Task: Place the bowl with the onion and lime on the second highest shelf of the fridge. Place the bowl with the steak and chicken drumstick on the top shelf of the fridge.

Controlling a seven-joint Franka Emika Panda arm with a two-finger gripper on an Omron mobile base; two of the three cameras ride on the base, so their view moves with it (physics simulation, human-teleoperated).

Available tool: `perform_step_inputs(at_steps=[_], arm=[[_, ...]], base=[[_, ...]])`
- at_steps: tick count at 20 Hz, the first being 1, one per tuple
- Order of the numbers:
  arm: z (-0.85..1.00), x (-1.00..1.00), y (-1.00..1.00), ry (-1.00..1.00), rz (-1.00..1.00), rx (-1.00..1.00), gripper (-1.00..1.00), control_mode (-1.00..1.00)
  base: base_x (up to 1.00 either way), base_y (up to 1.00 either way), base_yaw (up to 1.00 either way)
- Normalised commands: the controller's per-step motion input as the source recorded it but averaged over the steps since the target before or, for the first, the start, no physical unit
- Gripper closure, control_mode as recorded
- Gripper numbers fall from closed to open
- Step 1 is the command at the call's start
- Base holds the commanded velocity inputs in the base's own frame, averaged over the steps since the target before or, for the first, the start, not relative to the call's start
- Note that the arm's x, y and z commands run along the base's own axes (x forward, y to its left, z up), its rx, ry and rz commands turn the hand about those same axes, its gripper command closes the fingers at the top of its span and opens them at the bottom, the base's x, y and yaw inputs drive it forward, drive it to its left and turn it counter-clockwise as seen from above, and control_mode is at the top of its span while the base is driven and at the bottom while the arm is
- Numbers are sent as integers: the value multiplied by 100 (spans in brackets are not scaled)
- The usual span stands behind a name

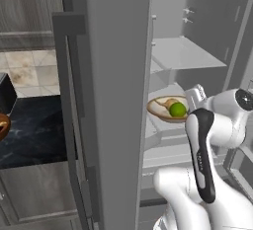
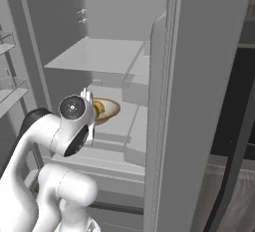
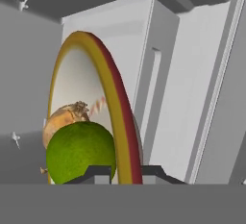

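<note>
The bowl with the onion and lime (image 1: 162, 109) is a shallow cream dish with a tan rim, held inside the open fridge. My gripper (image 1: 193, 96) is shut on its near rim. The lime (image 1: 178, 109) lies by the gripped edge, with the onion (image 1: 170, 102) just behind it. In the hand view the rim (image 3: 120, 122) runs up between my fingertips (image 3: 98, 172), with the lime (image 3: 79, 151) and onion (image 3: 62, 119) beside it. The bowl (image 2: 108, 109) is low over the second highest shelf (image 2: 122, 121); whether it touches is unclear. The top shelf (image 1: 190, 56) is bare. A reddish-brown bowl (image 1: 2, 125) sits at the far left; steak and chicken drumstick are hidden.
The open fridge door (image 1: 113, 100) stands on edge just left of the bowl. Another door panel (image 2: 199, 101) stands to the right. Door bins (image 2: 10, 89) hang at the left. A dark counter (image 1: 34, 125) lies beyond the door.
</note>
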Motion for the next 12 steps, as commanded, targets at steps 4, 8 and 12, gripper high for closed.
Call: perform_step_inputs(at_steps=[4, 8, 12], arm=[[-55, 54, 0, 0, 0, 0, 100, -100], [-47, 60, 0, 0, 0, 0, 100, -100], [-37, 65, 0, 0, 0, 0, 100, -100]], base=[[0, 0, 0], [0, 0, 0], [0, 0, 0]])
